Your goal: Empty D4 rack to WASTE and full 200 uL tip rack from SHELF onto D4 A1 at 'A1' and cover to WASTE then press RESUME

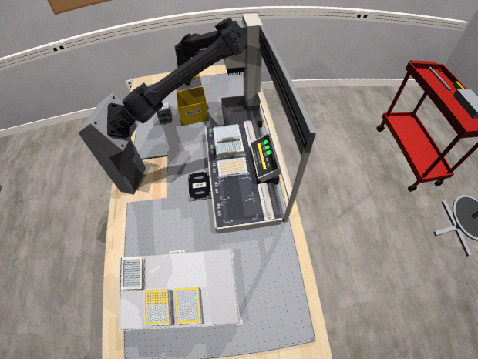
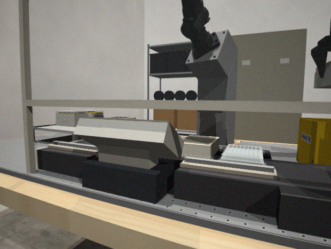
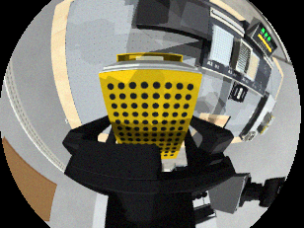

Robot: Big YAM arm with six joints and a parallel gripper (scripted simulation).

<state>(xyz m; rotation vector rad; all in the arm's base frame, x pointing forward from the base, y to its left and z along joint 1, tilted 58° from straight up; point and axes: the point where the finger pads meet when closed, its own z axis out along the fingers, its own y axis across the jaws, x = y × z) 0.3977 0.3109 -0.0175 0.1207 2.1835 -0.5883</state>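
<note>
My gripper [image 3: 150, 114] is shut on the empty tip rack [image 3: 155, 114], whose yellow top shows rows of dark empty holes. I hold it high above the yellow waste bin [image 1: 192, 105], whose rim shows just beyond the rack in the wrist view [image 3: 150, 60]. In the side view the gripper and the rack's grey body [image 2: 322, 78] are at the right edge, well above the bin [image 2: 314, 140]. Deck position D4 [image 1: 236, 192] is bare. On the shelf unit stand a white-framed rack [image 1: 131, 273] and two yellow racks [image 1: 157, 306] [image 1: 188, 305].
Plates and a reservoir fill D1 to D3 [image 1: 230, 149], beside the lit panel [image 1: 264, 154]. The spare nest [image 1: 199, 188] stands left of the deck. The small key box [image 1: 166, 114] is left of the bin. The gantry frame [image 1: 287, 108] rises along the deck's right side.
</note>
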